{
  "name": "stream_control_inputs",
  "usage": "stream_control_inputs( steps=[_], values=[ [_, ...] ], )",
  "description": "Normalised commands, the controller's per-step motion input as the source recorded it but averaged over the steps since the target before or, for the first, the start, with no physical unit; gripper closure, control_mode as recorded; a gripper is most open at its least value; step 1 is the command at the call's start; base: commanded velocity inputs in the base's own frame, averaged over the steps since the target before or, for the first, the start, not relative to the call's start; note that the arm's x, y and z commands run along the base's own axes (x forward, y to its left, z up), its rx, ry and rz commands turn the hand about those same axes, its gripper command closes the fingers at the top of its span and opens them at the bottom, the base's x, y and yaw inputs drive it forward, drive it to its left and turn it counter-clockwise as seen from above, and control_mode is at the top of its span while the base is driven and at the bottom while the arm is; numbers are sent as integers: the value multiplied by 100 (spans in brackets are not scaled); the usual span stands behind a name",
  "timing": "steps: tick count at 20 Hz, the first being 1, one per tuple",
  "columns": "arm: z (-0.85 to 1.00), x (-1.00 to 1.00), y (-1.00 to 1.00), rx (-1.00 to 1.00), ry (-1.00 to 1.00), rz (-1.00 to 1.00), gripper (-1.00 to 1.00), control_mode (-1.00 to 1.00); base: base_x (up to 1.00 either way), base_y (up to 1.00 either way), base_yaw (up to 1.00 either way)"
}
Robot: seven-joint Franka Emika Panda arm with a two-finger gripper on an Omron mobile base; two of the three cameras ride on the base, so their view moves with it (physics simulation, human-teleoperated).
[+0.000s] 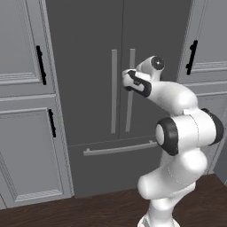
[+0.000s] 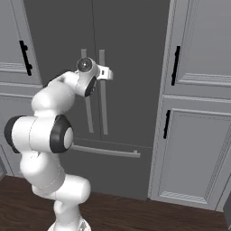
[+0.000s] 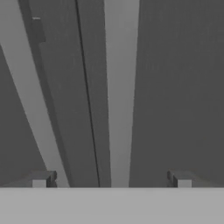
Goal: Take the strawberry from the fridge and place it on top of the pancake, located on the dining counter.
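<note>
Facing the fridge, matte dark grey, doors shut, long flat bar handles; fingers spread wide, empty, still short of one handle at 12 o'clock; panelled cabinets flank it.

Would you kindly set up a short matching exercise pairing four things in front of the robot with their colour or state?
Things:
1. fridge doors
2. cabinet handles
3. gripper
4. floor

Descriptions:
A. dark brown wood
B. jaws open, facing a fridge handle
C. black
D. dark grey, closed

Pairs: 1-D, 2-C, 3-B, 4-A
</note>
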Motion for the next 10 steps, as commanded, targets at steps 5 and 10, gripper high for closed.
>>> stream_control_inputs(
  steps=[5, 10],
  values=[
    [0, 35, -1, 0, 0, 0, -100, -100, 0, 0, 0],
    [0, 52, 0, 0, 0, 0, -100, -100, 0, 0, 0]
  ],
)
